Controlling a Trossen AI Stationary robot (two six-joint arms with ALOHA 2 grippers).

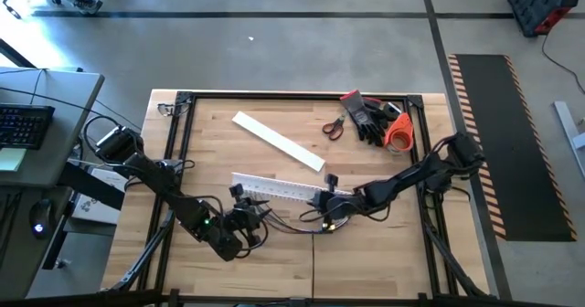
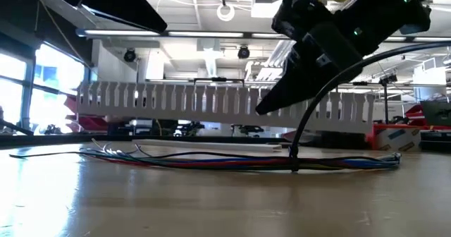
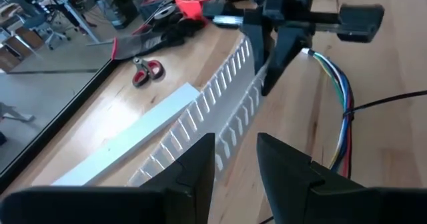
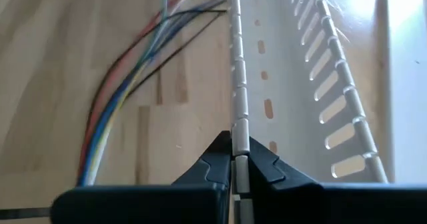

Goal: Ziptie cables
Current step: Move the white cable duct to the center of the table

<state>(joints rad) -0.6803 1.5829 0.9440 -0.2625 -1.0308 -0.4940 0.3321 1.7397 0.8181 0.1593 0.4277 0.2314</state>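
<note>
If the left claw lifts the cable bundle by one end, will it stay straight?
Probably not. The cables are thin, curve loosely and fan apart at one end, so they would likely droop. The black tie around them may keep the middle together.

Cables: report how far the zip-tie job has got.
Done: the cables lie gathered on the table beside the slotted channel, with a dark tie already around them in the low view. In hand: the right gripper is shut on the channel's wall; the left gripper hovers open nearby, empty. Left: the tie's long tail sticks up, untrimmed; scissors lie unused.
</note>
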